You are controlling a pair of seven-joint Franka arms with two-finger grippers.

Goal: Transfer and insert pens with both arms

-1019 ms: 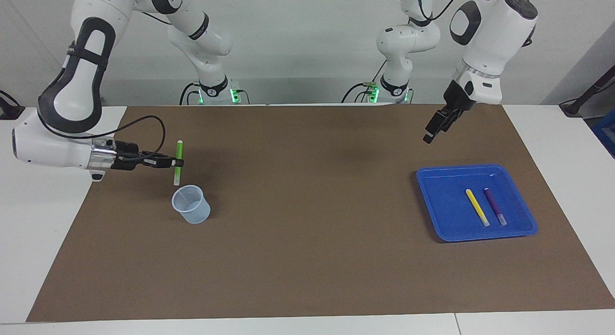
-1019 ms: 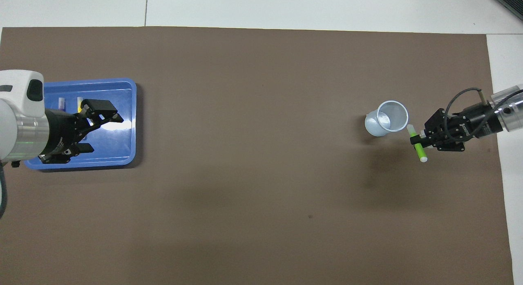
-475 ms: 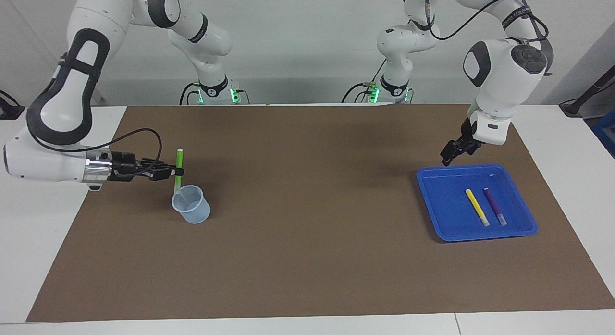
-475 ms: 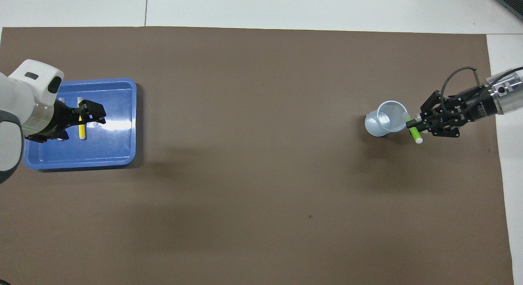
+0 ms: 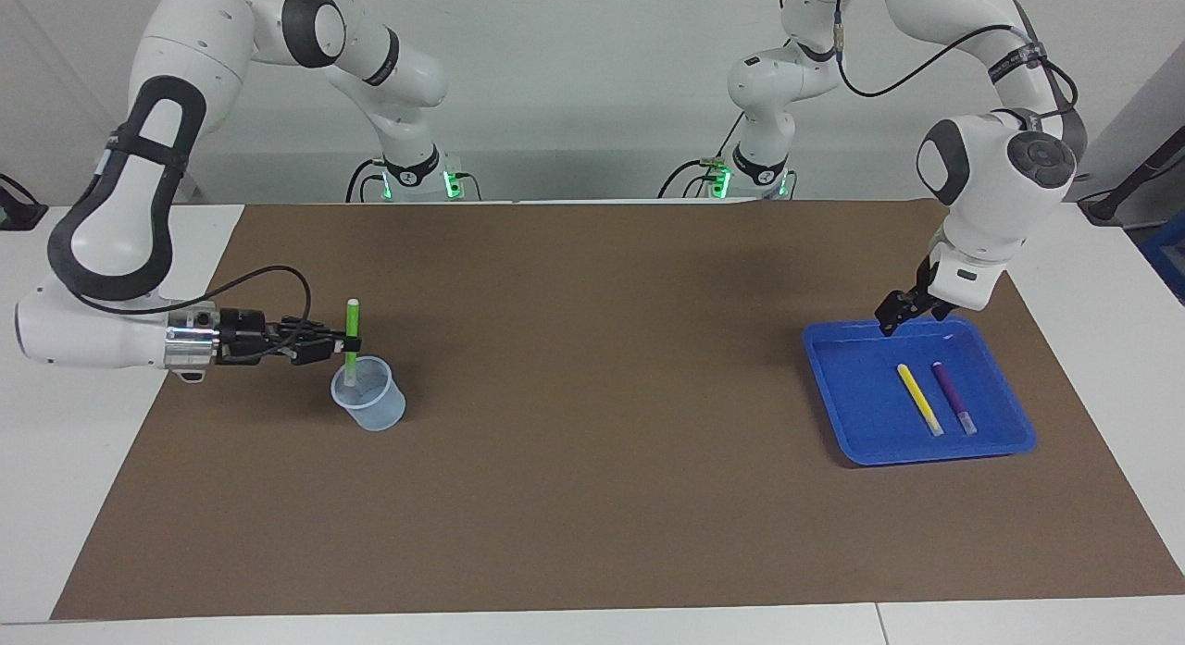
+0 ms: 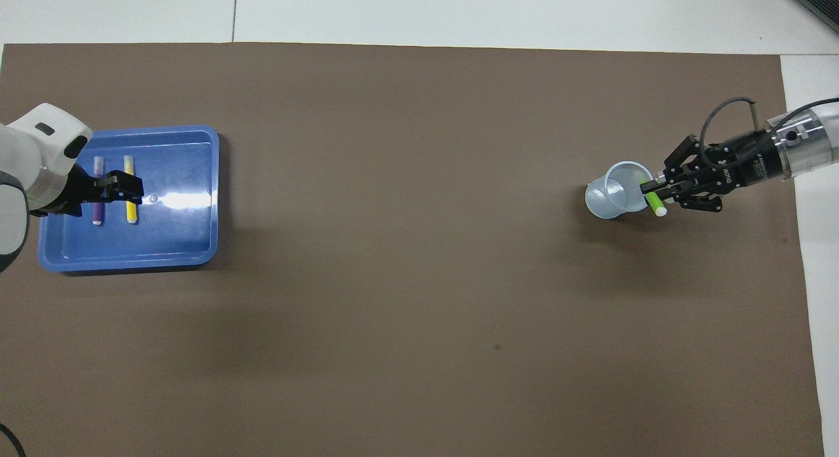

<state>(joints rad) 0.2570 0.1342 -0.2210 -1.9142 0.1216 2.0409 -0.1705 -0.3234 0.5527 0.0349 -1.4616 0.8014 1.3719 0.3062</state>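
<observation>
Green, upright and pinched at mid-length, the green pen (image 5: 351, 335) stands between the closed fingers of the right gripper (image 5: 344, 343), its whitish top end up and its lower end dipped inside the cup (image 5: 368, 405) near the rim toward the robots. In the overhead view the pen (image 6: 653, 200) pokes out of the cup (image 6: 619, 198) at about 4 o'clock, and the right gripper (image 6: 649, 190) reaches in from 3 o'clock, slanting down toward the table, its fingertips meeting on the shaft at the cup's edge. At the left arm's end of the table the blue tray (image 5: 838, 401) holds the yellow pen (image 5: 918, 398) and the purple pen (image 5: 953, 397), lying side by side, apart, pale ends pointing away from the robots. The left gripper (image 5: 891, 317) hangs over the tray, at about 11 o'clock from the yellow pen in the facing view, fingers spread and holding nothing. From overhead, the left gripper (image 6: 113, 189) covers the middle of both pens, the yellow pen (image 6: 130, 198) just beside the upper fingertip (image 6: 134, 183), the purple pen (image 6: 97, 200) crossed by the black body.
</observation>
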